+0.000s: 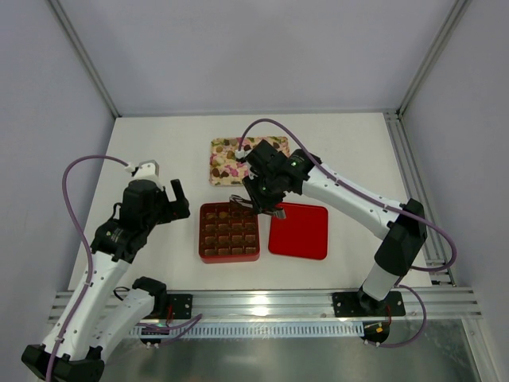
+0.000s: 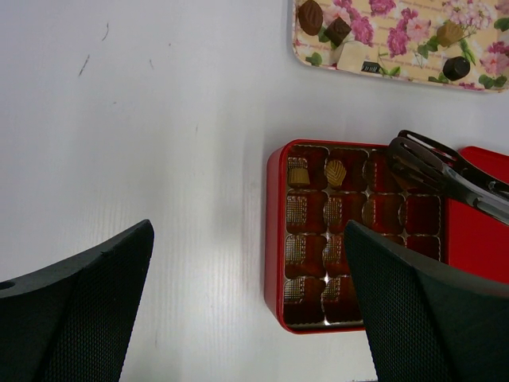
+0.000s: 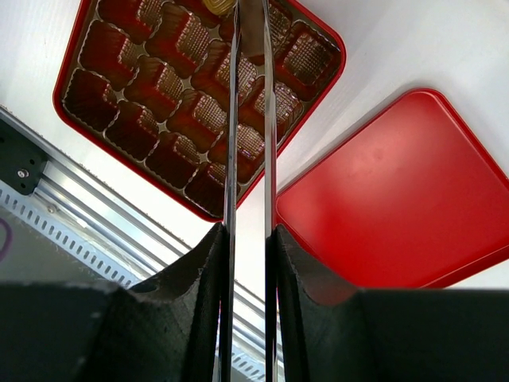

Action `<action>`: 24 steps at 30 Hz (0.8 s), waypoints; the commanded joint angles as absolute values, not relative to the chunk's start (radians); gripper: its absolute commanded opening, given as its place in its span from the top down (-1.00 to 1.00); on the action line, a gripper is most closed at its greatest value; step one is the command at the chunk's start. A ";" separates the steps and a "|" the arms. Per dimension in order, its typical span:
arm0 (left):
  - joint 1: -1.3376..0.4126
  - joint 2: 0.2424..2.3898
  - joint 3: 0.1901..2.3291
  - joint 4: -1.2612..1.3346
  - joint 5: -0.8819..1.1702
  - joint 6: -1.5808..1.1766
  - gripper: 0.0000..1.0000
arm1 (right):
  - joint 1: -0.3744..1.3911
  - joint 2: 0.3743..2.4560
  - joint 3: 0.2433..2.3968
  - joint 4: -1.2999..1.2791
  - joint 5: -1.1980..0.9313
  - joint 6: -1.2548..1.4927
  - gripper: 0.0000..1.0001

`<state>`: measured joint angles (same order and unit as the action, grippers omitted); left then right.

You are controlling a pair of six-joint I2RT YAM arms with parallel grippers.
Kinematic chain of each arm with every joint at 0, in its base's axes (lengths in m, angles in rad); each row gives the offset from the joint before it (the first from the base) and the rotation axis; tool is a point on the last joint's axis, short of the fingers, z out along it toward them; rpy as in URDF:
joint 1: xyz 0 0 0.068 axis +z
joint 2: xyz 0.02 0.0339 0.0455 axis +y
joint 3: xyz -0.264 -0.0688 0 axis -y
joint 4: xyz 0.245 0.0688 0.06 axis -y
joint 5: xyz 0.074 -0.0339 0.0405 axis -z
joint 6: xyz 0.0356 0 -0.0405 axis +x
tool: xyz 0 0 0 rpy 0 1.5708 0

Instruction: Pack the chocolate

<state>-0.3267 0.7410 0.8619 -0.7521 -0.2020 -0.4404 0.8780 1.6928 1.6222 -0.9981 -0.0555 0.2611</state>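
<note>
Chocolate (image 2: pixel 310 16) sits in 2 places. Floral tray (image 2: pixel 398 44) at far side of table (image 2: pixel 159 119) carries loose pcs: left wrist view shows 4, namely dark oval, dark square, tan one, dark round one. Red box (image 2: pixel 273 239), nearer the arms, has a brown gridded insert (image 2: pixel 350 211) w/ 2 tan pcs in its far row, in the two cells at left end as left wrist cam sees it. Other visible cells bare. Red lid (image 3: pixel 398 191) lies flat just beside the box on its right.

Right hand (image 3: pixel 248 231) is clamped on metal tongs (image 2: pixel 433 163), fingers pressing both blades, blades close together. Tong tips are over far row of the box, toward lid side; can't tell if they touch the insert or hold anything.

Left hand (image 2: pixel 249 224) has fingers spread wide, nothing between them, above bare table left of the box.
</note>
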 commanded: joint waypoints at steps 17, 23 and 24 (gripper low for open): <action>-0.324 0.735 0.871 -0.719 -0.225 -0.440 -0.99 | 0.881 1.671 1.667 -0.982 -0.005 0.249 0.20; -0.324 0.733 0.873 -0.723 -0.224 -0.440 -0.99 | 0.756 1.654 1.727 -1.002 -0.005 0.219 0.19; -0.324 0.735 0.871 -0.719 -0.224 -0.440 -0.99 | 0.721 1.658 1.732 -1.002 -0.005 0.215 0.19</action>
